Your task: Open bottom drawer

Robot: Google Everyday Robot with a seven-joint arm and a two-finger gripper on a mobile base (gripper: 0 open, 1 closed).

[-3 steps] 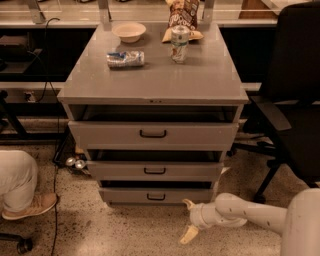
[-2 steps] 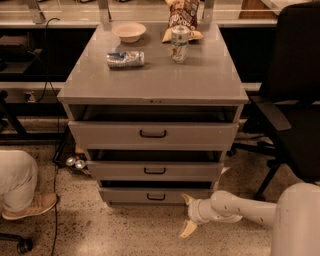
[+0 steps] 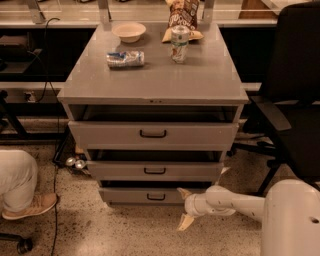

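Observation:
The bottom drawer (image 3: 135, 195) is the lowest of three grey drawers in the cabinet (image 3: 152, 85). Its short flat front stands slightly out, with a dark gap above it. Its small black loop handle (image 3: 156, 197) is at the middle of the front. My gripper (image 3: 184, 207) is at floor level just right of the handle, in front of the drawer's right part. Its two pale fingers are spread apart, one up near the drawer front and one down by the floor. It holds nothing. The white arm (image 3: 235, 202) reaches in from the lower right.
The middle drawer (image 3: 155, 170) and top drawer (image 3: 152, 134) also stand slightly out. On top are a bowl (image 3: 129, 31), a can (image 3: 179, 44), a lying can (image 3: 125, 58) and a chip bag (image 3: 183, 15). A black chair (image 3: 292, 100) stands right. A person's leg and shoe (image 3: 27, 206) are left.
The gripper has shifted slightly left, closer to the bottom drawer's handle. The drawers have not moved.

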